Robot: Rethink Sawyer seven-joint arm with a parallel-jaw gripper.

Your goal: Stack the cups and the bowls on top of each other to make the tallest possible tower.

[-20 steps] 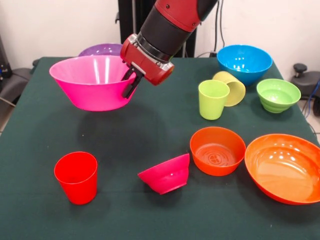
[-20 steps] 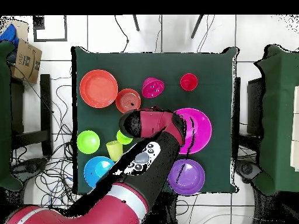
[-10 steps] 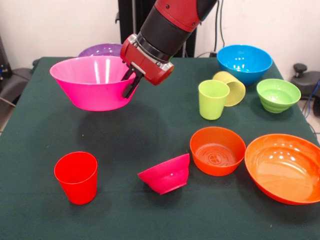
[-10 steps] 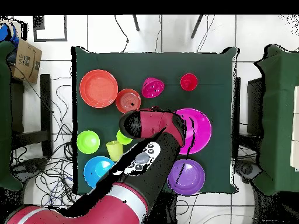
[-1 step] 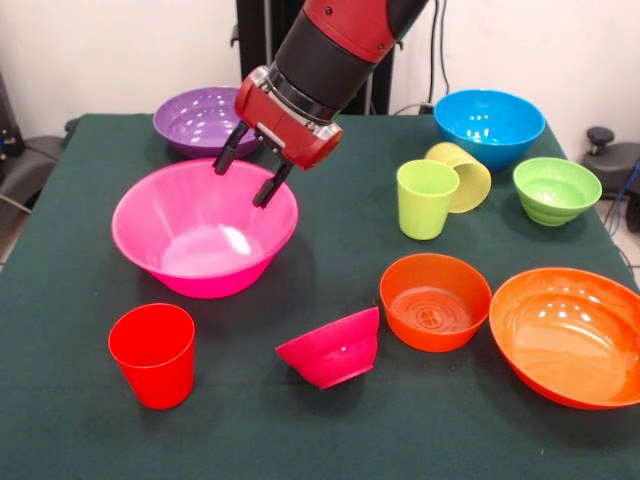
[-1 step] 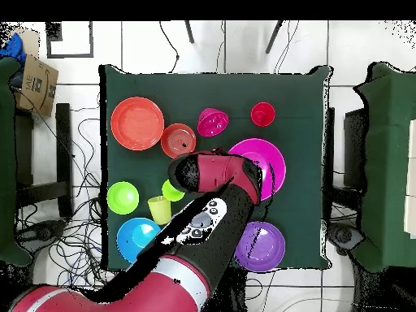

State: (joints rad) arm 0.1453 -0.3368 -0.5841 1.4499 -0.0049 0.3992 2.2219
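The large pink bowl (image 5: 200, 240) (image 6: 272, 162) rests upright on the green cloth. My gripper (image 5: 247, 172) hangs open just above its far right rim, with nothing between the fingers. In front of it stand the red cup (image 5: 152, 355) and a small magenta bowl (image 5: 330, 348) tipped on its side. The purple bowl (image 5: 198, 120) sits behind it. A lime cup (image 5: 425, 198) stands upright with the pale yellow cup (image 5: 462, 175) lying against it. The small orange bowl (image 5: 435, 301), large orange bowl (image 5: 570, 335), green ribbed bowl (image 5: 556, 189) and blue bowl (image 5: 489, 125) stand apart. Nothing is stacked.
In the overhead view my arm (image 6: 203, 223) crosses the table's lower middle and covers part of the pink bowl. Chairs stand at both sides of the table (image 6: 309, 97), and a cardboard box (image 6: 36, 81) lies on the floor at upper left.
The pink bowl, held in the air before, now rests on the table, lower and nearer the red cup. My gripper has opened and let go of it. The purple bowl shows more.
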